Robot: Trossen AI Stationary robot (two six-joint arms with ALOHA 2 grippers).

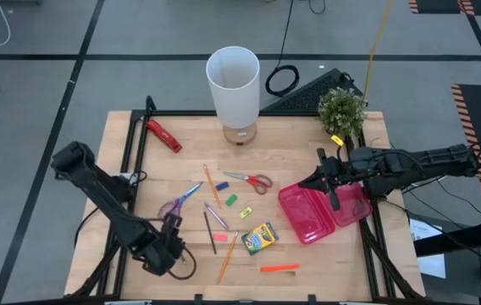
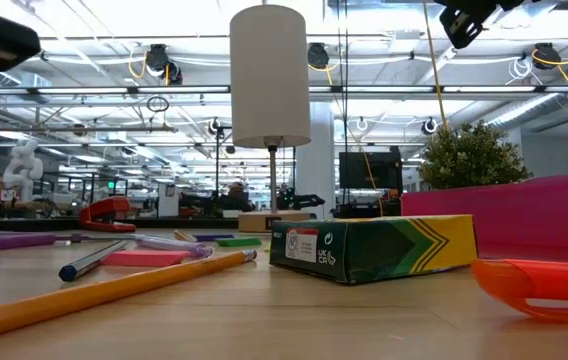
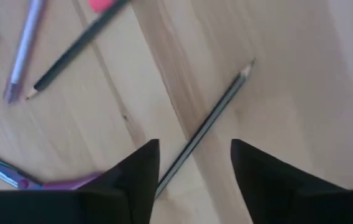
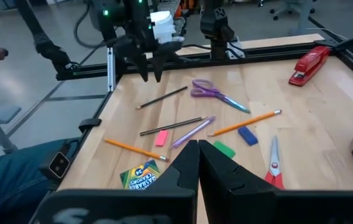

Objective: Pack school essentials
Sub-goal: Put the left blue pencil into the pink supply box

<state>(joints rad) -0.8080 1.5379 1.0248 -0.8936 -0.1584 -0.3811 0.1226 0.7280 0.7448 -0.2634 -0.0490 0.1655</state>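
High view is showing the left gripper (image 1: 171, 246) hanging low near the table's (image 1: 308, 267) front-left corner, fingers spread apart with nothing between them, right over a thin dark pencil (image 3: 209, 122) that's lying diagonally on the wood. Purple-handled scissors (image 1: 179, 202) are sitting just beside it, toward the table's middle.

The right gripper (image 1: 325, 180) is hovering over the pink case (image 1: 312, 216) near the right edge, and its fingers are looking pressed together with nothing in them.

The rest of the school stuff is lying scattered around the table's middle: red-handled scissors (image 1: 251, 180), an orange pencil (image 1: 211, 183), small blue (image 1: 222, 185), green (image 1: 232, 200) and pink (image 1: 212, 225) erasers, a lilac pen (image 1: 216, 215), and the crayon box (image 1: 260, 239) closer to the front edge. An orange marker (image 1: 279, 268) is sitting right near the front edge.

A red stapler (image 1: 163, 135) is resting toward the back-left corner, a white lamp (image 1: 234, 85) at the back edge's middle, and a little potted plant (image 1: 341, 110) at the back-right corner.
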